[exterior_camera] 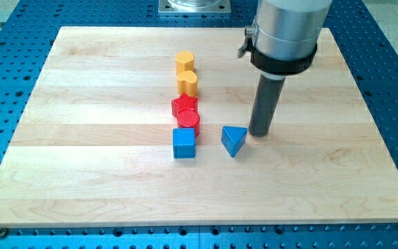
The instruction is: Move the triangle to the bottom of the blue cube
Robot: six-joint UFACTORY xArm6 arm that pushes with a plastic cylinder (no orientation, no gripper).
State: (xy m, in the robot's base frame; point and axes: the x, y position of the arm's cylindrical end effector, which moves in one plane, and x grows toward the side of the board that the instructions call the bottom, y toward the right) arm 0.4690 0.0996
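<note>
Tip (259, 133) rests just right of blue triangle (234, 140), near blue cube (184, 144).

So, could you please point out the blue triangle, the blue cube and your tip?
blue triangle (234, 140), camera view, top face.
blue cube (184, 143), camera view, top face.
my tip (259, 133), camera view, rod's lower end.

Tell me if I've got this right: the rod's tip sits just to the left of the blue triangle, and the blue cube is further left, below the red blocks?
Not quite. In the camera view, my tip sits just to the right of the blue triangle, not its left. The rest holds: the blue cube is further left, below the red blocks.
</note>
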